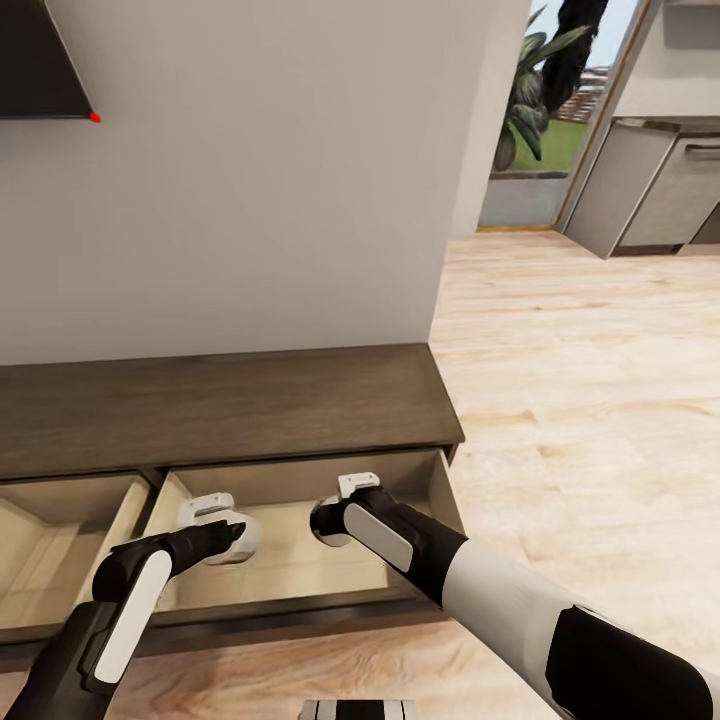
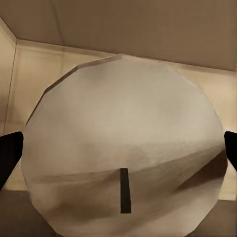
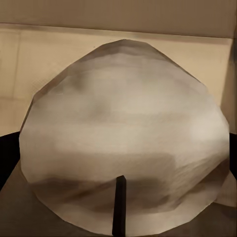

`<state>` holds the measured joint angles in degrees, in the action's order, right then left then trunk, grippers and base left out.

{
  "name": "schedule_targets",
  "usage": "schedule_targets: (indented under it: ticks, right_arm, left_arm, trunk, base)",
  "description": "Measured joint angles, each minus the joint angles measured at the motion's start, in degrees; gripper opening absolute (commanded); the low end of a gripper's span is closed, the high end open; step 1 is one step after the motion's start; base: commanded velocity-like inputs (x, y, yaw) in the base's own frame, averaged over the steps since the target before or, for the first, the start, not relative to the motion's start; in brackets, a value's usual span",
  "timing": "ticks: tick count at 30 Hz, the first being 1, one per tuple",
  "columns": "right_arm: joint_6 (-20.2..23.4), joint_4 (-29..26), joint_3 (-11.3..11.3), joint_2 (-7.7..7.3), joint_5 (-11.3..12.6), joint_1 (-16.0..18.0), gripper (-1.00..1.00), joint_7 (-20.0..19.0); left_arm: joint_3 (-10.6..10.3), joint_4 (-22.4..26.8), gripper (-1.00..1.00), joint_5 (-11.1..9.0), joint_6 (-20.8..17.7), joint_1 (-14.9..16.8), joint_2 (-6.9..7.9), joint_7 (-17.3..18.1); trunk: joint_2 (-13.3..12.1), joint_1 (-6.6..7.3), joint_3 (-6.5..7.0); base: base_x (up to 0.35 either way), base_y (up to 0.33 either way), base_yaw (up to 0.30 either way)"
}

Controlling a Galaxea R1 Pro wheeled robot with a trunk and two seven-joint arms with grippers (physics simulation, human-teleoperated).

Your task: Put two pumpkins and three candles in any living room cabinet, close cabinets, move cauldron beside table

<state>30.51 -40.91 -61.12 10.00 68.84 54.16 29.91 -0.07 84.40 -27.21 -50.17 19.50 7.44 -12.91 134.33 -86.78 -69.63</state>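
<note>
Candle-stowing step under way, by the look of it: left gripper (image 1: 228, 528) and right gripper (image 1: 335, 512) each closed on one beige candle (image 2: 123, 148), (image 3: 126, 138), both inside the cabinet (image 1: 220, 405) right-end open compartment. Next, likely: lower, release. Counted: two candles, two open compartments.

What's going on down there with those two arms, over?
Left gripper shut on a stubby beige-grey candle, right gripper shut on a second beige-grey candle. Both inside the open pale compartment of the long dark-brown cabinet. Nothing in the way.
</note>
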Motion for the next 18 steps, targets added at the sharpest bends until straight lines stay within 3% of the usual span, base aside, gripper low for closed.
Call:
schedule_targets:
  ticks: [13,18]
  right_arm:
    - [0.0,0.0,0.0,0.0,0.0,0.0,-1.0,0.0]
    - [0.1,0.0,0.0,0.0,0.0,0.0,-1.0,0.0]
  left_arm:
    - [0.0,0.1,-1.0,0.0,0.0,0.0,-0.05,0.3]
    - [-0.1,0.1,-1.0,0.0,0.0,0.0,0.0,0.1]
  trunk:
    - [0.0,-0.03,0.0]
    - [2.0,-1.13,-0.9]
  base:
    - [0.037,0.0,0.0]
    - [0.0,0.0,0.0]
